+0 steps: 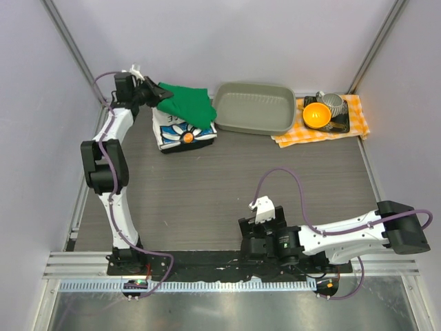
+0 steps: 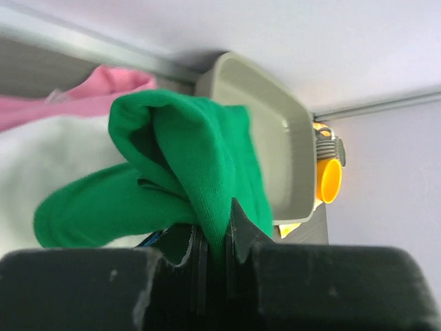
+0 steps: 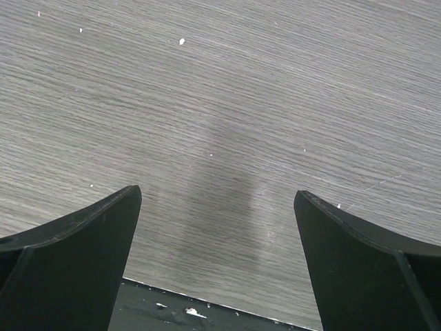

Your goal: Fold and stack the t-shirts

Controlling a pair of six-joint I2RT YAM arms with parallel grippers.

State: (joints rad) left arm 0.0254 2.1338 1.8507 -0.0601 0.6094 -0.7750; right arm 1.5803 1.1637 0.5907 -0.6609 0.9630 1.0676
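A grey wood-grain table (image 1: 207, 186) is filling the space between pale walls. A grey tub (image 1: 251, 107) is sitting beyond the left gripper's (image 2: 217, 234) fingertips, past the cloth it is holding. That gripper is pinching one end of the bunched green t-shirt (image 1: 185, 103), jaws narrowed onto the fabric. The shirt's long axis is running straight out from the fingertips toward the tub. Below the green bundle, the folded white t-shirt (image 1: 180, 134) is lying flat, daisy print up. The right gripper (image 3: 217, 200) is hanging low over bare table, jaws spread wide and gripping nothing, well apart from both shirts.
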